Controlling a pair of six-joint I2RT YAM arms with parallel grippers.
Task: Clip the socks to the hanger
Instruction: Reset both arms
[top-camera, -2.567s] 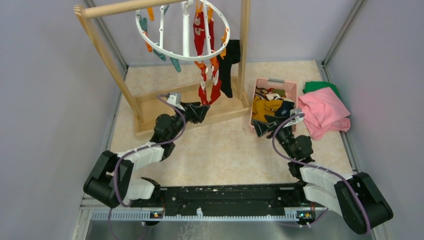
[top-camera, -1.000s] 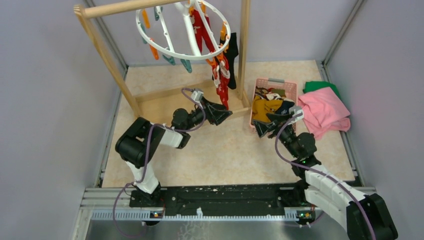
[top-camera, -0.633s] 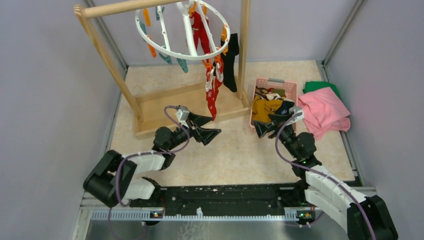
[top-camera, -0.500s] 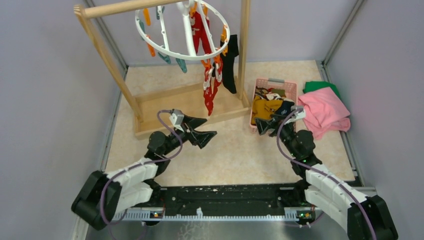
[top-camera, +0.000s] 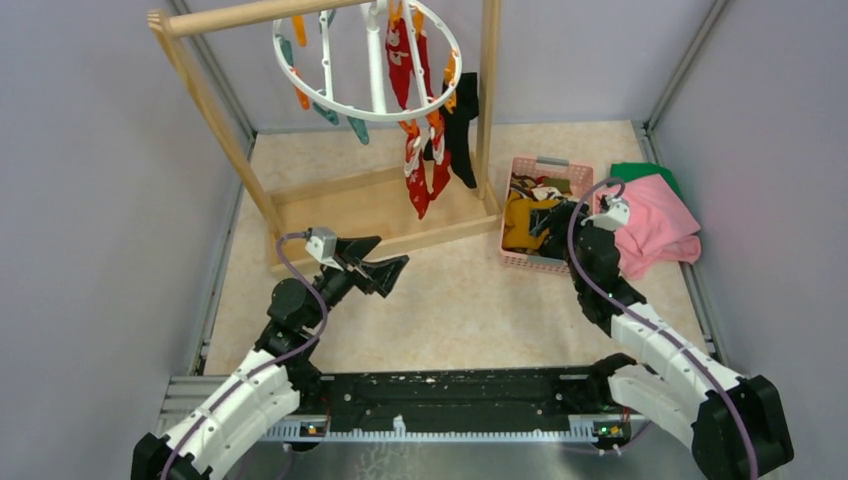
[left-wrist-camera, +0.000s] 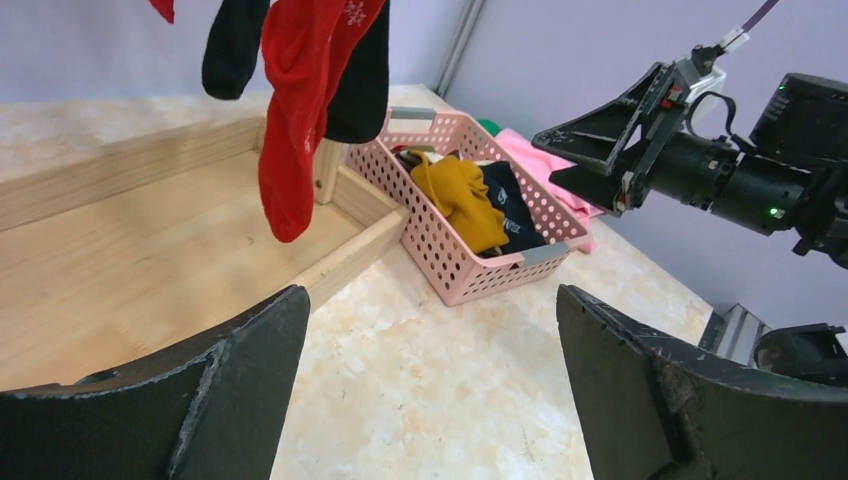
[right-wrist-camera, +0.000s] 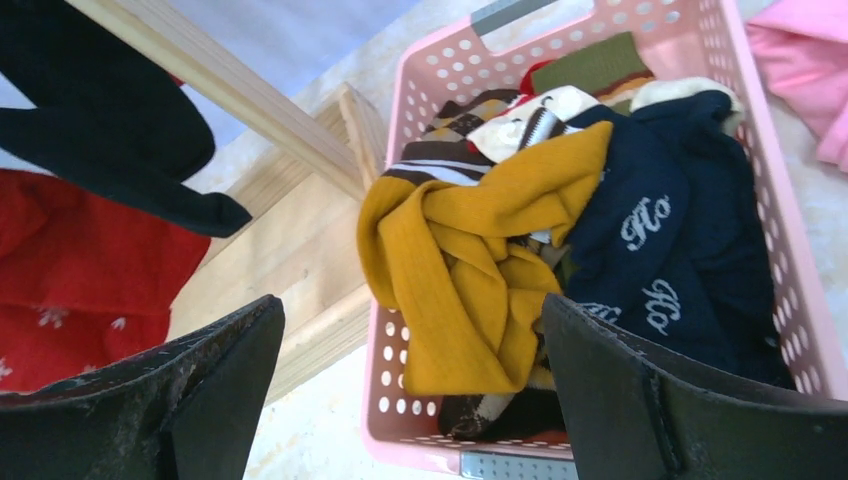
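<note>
Hanger (top-camera: 373, 70) top was cut off by the frame edge in the overhead view, so its hook on the rack (top-camera: 205, 95) couldn't be seen, and the clips were too small to read. Right pincer (left-wrist-camera: 550, 158) tips got lost vs. dark fabric in the overhead view, but the left wrist cam showed them spread wide, empty, by the basket (top-camera: 540, 263). Left pincer (top-camera: 388, 255) was also wide open w/ nothing in it, over the desk (top-camera: 450, 300). Red socks (top-camera: 418, 175) and black sock (top-camera: 462, 140) hung from the hanger's right side, by the rack's right post. Yellow sock (right-wrist-camera: 470, 270) and navy sock (right-wrist-camera: 660, 240) lay bundled in the basket, others half buried beneath.

Vs. a sec ago: left arm had pulled back from under the hanger toward the near edge, jaws wider. Right pincer had moved further over the basket. Red socks had swung back left.

Bare desk lay open btwn left pincer and basket. Basket sat just beside the rack base, pink cloth (top-camera: 655, 225) near its other side.
</note>
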